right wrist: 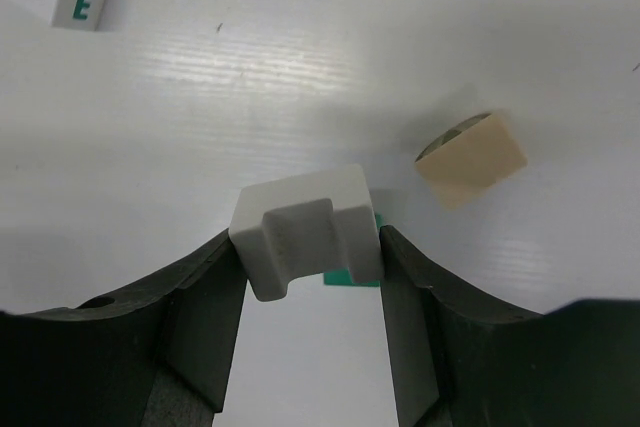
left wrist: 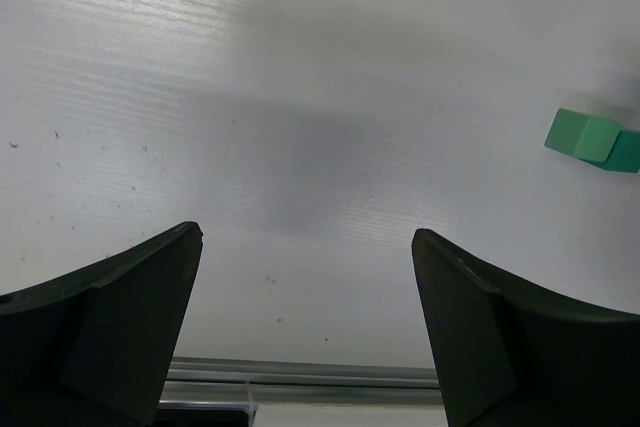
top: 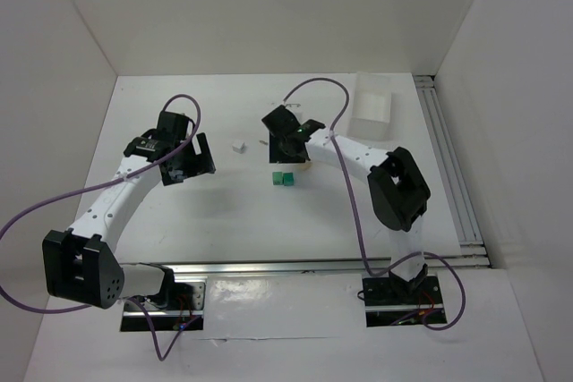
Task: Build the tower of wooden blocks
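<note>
Dropping the pale notched block [right wrist: 300,212] off-centre looks like the main risk. The right gripper [right wrist: 310,245] clamps it by its two side faces, and it sits a little twisted between the fingers, so released as it hangs it would probably land skewed and slide off. Only a sliver of teal shows beneath it in the right wrist view. The load hides its own target, and whether it already touches the cubes cannot be told. These pieces look small and light, so a finger brushing them on the way down could well nudge them apart or shove them along the table [top: 224,221]. The tan piece [right wrist: 470,159] lies tilted just beside the right finger and could be knocked in the same way. The left gripper [left wrist: 307,237] hangs spread wide with nothing between its fingers, well apart on the left, so it poses no threat where it is.

The wood block tower [top: 284,179] is barely begun. It is two teal-green cubes, one a lighter shade, touching side by side on the table near its middle, just on the near side of the right gripper. Nothing visibly rests on top of them. A lettered white block [right wrist: 80,2] lies apart to the left, and the clear tray [top: 372,105] stands at the far right
</note>
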You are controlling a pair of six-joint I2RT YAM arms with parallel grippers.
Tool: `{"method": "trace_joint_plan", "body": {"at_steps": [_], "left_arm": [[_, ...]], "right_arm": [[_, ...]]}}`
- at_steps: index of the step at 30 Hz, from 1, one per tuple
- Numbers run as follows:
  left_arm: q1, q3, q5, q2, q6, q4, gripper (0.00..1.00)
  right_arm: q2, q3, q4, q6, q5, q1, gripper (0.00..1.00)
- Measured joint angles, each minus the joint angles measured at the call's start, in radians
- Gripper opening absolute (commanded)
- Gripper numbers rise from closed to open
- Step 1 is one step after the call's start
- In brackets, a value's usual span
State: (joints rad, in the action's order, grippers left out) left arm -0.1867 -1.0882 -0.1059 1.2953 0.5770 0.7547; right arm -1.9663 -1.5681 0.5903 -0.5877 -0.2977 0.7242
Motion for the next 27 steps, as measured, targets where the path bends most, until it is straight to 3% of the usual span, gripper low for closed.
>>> {"method": "trace_joint_plan", "body": {"at_steps": [27], "left_arm": [[0.0,0.0,0.013,0.0,0.002,0.0,1.0]], "right_arm": [[-0.003,0.048,0.009,-0.138,-0.034,0.07,0.52]]}}
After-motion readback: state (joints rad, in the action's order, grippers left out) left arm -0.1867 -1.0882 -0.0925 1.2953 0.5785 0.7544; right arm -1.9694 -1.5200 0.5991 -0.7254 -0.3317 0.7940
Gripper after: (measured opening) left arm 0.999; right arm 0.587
